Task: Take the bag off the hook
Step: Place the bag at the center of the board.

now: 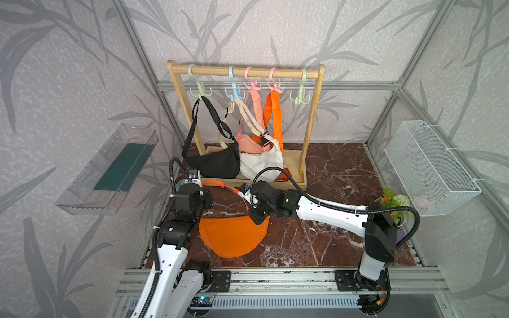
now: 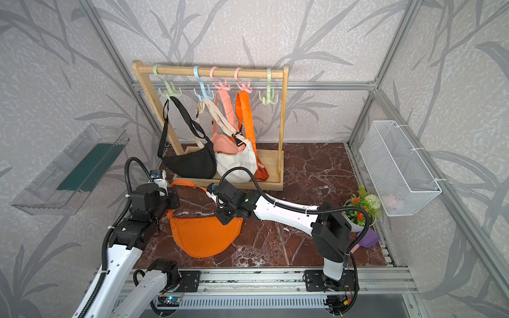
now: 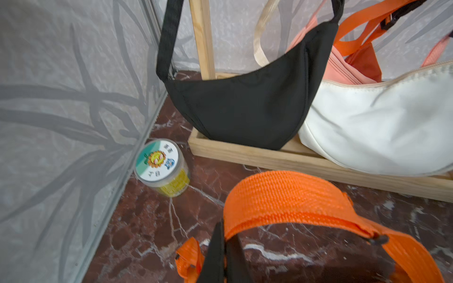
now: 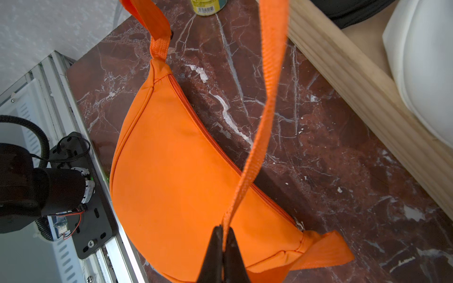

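Wrist views: right gripper (image 4: 224, 231) and left gripper (image 3: 224, 232) pinch the orange webbing strap (image 4: 264, 110), presumably to lay the orange crescent fabric bag (image 4: 176, 166) down.

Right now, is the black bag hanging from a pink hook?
No, the black bag hangs by its strap from a green hook.

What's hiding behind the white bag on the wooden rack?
A pink bag peeks out behind the white bag, and a bit of a hanging orange bag shows low beside it. The white bag covers the rest of both.
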Robot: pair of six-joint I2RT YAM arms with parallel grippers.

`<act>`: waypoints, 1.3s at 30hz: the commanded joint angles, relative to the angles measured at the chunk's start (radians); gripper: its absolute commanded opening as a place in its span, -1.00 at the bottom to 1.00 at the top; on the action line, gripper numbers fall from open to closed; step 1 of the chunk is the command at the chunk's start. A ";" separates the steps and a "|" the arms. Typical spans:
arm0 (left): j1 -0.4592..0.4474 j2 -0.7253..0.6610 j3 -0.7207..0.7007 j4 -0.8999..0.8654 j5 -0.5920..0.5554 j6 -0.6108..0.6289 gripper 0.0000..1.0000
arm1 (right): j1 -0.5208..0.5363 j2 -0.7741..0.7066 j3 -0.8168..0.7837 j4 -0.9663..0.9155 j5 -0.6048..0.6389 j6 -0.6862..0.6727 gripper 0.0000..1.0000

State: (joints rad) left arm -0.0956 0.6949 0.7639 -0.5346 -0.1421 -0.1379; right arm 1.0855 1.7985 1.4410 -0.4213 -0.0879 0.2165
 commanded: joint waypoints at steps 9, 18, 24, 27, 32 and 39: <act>0.000 -0.129 -0.112 -0.167 0.133 -0.309 -1.00 | 0.035 -0.031 -0.136 0.034 -0.031 0.082 -0.98; 0.001 -0.317 -0.235 -0.158 0.028 -0.586 -0.59 | 0.069 -0.032 -0.173 0.041 -0.012 0.124 -0.77; 0.000 -0.472 -0.289 -0.208 0.028 -0.766 0.04 | 0.072 -0.057 -0.192 0.038 0.015 0.116 -0.46; 0.002 -0.531 -0.296 -0.257 0.016 -0.838 0.23 | 0.071 -0.072 -0.199 0.038 0.023 0.110 -0.39; 0.002 -0.588 -0.293 -0.293 0.013 -0.872 0.35 | 0.072 -0.087 -0.219 0.048 0.034 0.108 -0.33; 0.001 -0.591 -0.272 -0.309 -0.017 -0.852 0.34 | 0.072 -0.120 -0.242 0.059 0.053 0.106 -0.30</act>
State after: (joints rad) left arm -0.0959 0.1120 0.4774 -0.8089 -0.1162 -0.9699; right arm 1.1530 1.7298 1.2118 -0.3698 -0.0582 0.3256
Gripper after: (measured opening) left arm 0.673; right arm 0.347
